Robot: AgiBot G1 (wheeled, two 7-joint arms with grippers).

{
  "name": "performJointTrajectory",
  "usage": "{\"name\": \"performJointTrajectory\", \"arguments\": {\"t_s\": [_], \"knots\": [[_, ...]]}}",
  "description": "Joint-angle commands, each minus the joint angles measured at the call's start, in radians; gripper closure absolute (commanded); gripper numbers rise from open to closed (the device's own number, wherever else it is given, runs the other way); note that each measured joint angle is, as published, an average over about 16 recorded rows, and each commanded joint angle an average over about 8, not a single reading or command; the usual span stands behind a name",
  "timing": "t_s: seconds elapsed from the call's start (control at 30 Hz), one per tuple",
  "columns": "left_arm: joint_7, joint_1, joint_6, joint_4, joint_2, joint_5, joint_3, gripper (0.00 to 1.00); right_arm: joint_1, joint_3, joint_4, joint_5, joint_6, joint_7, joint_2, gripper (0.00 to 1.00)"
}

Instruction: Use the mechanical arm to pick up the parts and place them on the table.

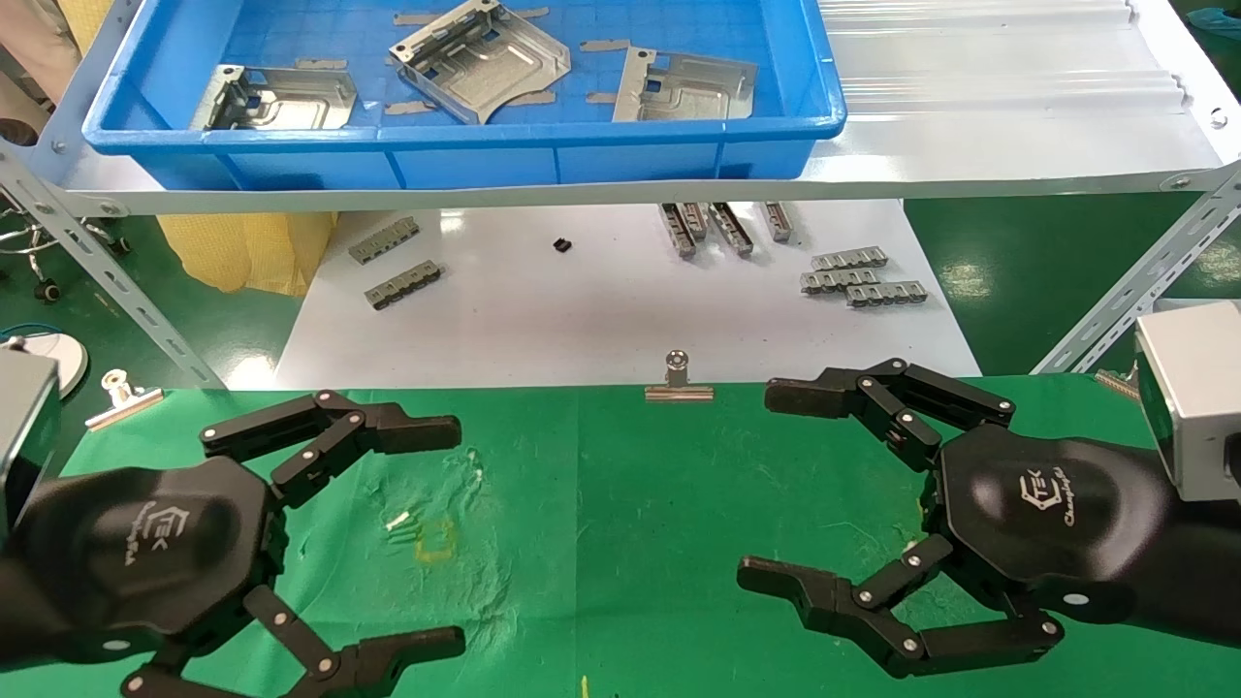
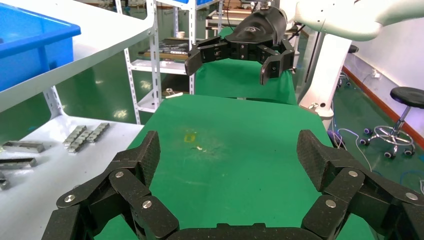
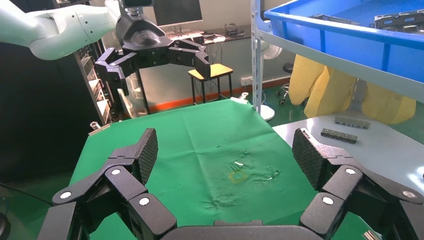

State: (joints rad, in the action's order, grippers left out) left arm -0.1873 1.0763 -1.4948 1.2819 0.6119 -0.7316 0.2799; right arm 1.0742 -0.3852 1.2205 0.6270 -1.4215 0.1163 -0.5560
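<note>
Three shiny silver parts lie in the blue bin on the shelf at the back: one at the left, one tilted in the middle, one at the right. My left gripper is open and empty above the left of the green-cloth table. My right gripper is open and empty above the table's right. In the left wrist view my left gripper is spread wide, with the right gripper across from it. In the right wrist view my right gripper is spread wide, facing the left gripper.
A pale ribbed shelf carries the bin. Below it a glossy white tabletop holds several grey toothed strips. Binder clips pin the cloth's far edge. A yellow mark and wrinkles sit on the cloth.
</note>
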Motion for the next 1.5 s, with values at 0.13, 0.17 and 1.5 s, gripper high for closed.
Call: {"name": "performJointTrajectory", "arguments": {"t_s": [0.13,0.17,1.5], "knots": [[0.0,0.0,0.0,0.0,0.0,0.0,0.0,0.0,0.0,0.0,0.0,0.0,0.0,0.0,0.0,0.12],[0.0,0.0,0.0,0.0,0.0,0.0,0.0,0.0,0.0,0.0,0.0,0.0,0.0,0.0,0.0,0.25],[0.0,0.0,0.0,0.0,0.0,0.0,0.0,0.0,0.0,0.0,0.0,0.0,0.0,0.0,0.0,1.0]]}}
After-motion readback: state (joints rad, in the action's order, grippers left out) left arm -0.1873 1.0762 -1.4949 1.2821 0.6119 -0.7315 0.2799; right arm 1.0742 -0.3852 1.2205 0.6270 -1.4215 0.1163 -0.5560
